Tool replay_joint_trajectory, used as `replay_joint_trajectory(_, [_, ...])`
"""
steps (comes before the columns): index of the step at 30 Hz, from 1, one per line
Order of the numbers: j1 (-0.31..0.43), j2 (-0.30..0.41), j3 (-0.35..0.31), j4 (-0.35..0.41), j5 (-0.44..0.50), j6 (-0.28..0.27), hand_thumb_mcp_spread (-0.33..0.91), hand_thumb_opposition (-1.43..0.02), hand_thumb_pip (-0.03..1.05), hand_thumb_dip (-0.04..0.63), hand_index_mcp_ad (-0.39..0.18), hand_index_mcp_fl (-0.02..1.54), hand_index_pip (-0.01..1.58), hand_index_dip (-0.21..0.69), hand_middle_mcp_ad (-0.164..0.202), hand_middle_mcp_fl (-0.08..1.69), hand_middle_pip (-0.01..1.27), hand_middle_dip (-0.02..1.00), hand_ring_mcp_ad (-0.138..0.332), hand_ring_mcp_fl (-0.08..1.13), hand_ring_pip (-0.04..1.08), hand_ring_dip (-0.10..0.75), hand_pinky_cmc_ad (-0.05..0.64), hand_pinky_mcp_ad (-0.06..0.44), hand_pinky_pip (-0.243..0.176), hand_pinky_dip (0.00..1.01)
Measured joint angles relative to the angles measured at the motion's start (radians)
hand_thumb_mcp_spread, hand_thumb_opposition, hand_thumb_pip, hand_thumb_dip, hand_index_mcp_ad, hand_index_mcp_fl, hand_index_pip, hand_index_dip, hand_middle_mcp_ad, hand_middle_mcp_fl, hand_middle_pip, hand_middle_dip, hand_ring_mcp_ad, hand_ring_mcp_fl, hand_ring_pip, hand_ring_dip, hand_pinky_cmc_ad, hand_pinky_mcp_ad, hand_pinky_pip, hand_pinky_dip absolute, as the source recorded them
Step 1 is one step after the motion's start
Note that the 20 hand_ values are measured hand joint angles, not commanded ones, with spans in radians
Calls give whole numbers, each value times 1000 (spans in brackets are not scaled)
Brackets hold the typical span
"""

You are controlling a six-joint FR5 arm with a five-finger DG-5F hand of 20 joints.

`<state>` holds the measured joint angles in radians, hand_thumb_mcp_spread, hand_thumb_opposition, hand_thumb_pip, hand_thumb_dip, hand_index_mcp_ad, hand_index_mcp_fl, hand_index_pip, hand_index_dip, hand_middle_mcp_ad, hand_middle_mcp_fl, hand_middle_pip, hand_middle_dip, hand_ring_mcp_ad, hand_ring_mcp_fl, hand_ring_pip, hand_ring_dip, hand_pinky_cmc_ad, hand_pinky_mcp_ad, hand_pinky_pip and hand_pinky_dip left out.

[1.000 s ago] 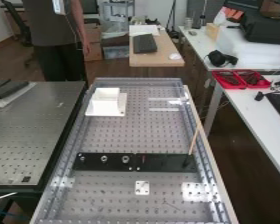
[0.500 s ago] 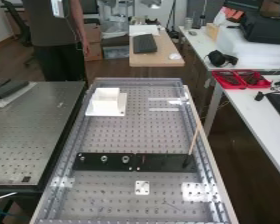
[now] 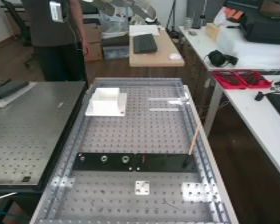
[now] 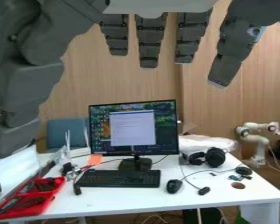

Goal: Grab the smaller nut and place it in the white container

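Holed metal bench [image 3: 117,135] carries the smaller nut [image 3: 82,158], with the larger nut [image 3: 104,158] close at three o'clock; the hand [image 4: 150,42], thick-fingered, is far from both.

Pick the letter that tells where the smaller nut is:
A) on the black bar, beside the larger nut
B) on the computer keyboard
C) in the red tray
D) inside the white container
A: in the high view, the smaller nut stands on the black bar, next to the larger nut.
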<state>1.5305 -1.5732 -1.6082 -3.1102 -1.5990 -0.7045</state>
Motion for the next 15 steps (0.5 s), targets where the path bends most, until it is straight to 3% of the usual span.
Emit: replay_joint_trajectory(15, [5, 18, -113, 64, 26, -20, 265, -738, 450, 63, -68, 9, 87, 126, 68, 17, 138, 288, 152, 0, 89, 129, 443, 346, -94, 506])
